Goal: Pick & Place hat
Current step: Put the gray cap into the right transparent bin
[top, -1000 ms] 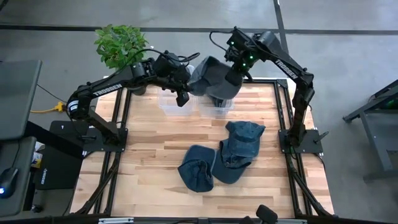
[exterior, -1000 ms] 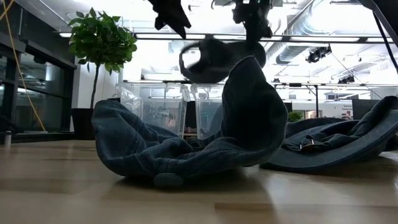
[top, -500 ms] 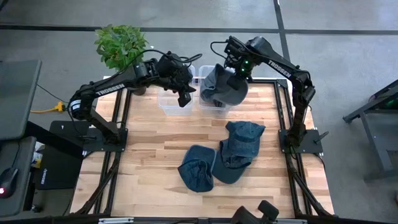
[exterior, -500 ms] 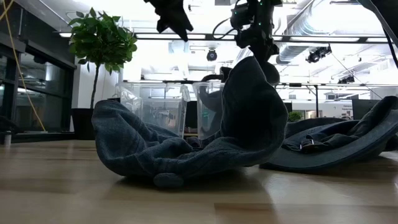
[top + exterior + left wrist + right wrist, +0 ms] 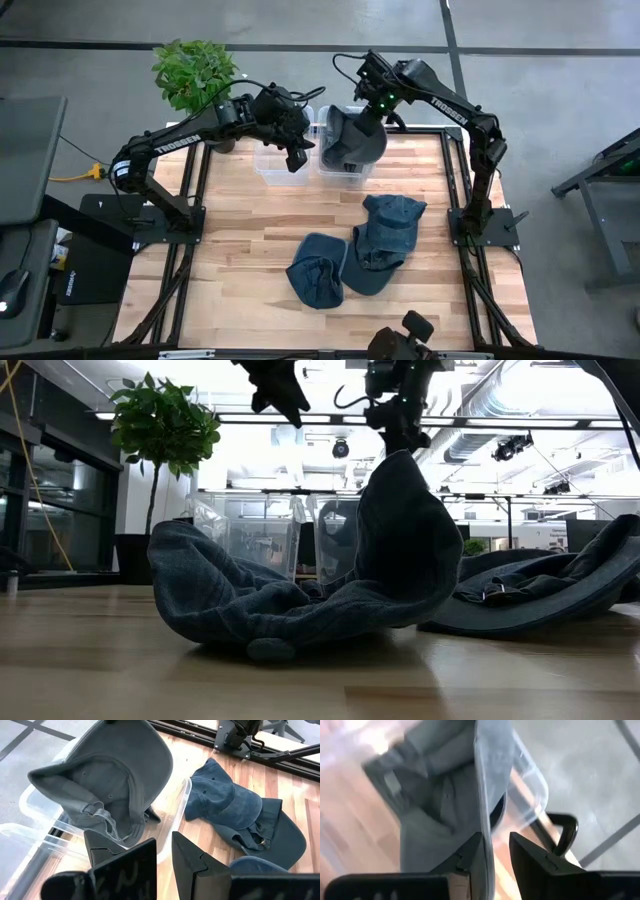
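A grey cap point(image 5: 352, 142) hangs from my right gripper point(image 5: 370, 108) inside the right of two clear bins point(image 5: 335, 178) at the table's far edge. The left wrist view shows the cap point(image 5: 110, 780) inside up, strap toward me. The right gripper point(image 5: 495, 845) is letting go of its brim. In the low view the gripper point(image 5: 398, 430) points down, and a blue hat hides most of the cap. My left gripper point(image 5: 294, 157) hovers above the left bin point(image 5: 268, 170), its fingers point(image 5: 164, 855) a narrow gap apart, touching nothing. My right gripper has the grey cap's brim point(image 5: 485, 827) edge-on between its two opening fingers, coming from above and pointing down. The cap hangs below the fingers into the right bin. I cannot tell whether its lower part rests on the bin floor.
Three blue denim hats lie on the wooden table, two toward the right point(image 5: 390, 225) and one nearer the middle point(image 5: 318, 270), which fills the low view point(image 5: 330, 590). A potted plant point(image 5: 195, 70) stands beyond the far left corner. Black frame rails run along the table's sides.
My right gripper has moved down and a little toward the table's left. The grey cap, which hung spread above the bins a second ago, has come down into the right bin and now hangs narrower. The left arm has kept still.
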Controlling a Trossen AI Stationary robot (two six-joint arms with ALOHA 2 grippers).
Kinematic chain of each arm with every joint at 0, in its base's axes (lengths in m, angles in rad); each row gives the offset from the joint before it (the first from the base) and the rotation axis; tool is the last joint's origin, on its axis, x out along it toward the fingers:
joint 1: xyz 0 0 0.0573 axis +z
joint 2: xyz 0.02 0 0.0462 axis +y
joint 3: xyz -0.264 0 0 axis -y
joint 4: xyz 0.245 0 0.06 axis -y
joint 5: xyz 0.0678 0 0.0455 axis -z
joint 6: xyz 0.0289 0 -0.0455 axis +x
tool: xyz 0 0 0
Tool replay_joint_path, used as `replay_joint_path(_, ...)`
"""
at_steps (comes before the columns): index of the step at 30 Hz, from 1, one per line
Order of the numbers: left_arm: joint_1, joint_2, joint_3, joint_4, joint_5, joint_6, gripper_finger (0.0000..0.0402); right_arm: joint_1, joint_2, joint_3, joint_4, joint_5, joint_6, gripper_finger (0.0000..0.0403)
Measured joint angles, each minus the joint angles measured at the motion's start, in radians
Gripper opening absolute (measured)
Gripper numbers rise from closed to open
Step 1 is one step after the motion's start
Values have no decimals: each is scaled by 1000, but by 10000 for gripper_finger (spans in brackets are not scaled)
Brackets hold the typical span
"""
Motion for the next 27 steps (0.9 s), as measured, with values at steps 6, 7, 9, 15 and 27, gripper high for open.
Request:
replay_joint_path(6,0,0,0,0,0,0,0,-7,-1,49,36,-11,46,106)
replay_joint_path(7,0,0,0,0,0,0,0,-7,-2,62,27,-12,53,107)
replay_joint_path(9,0,0,0,-1,-1,0,0,-9,-2,94,-3,-11,80,107)
replay_joint_path(15,0,0,0,-21,-11,20,0,-20,-24,117,-110,-56,145,108)
replay_joint_path(27,1,0,0,-59,-49,87,0,20,-200,-290,115,-188,137,108)
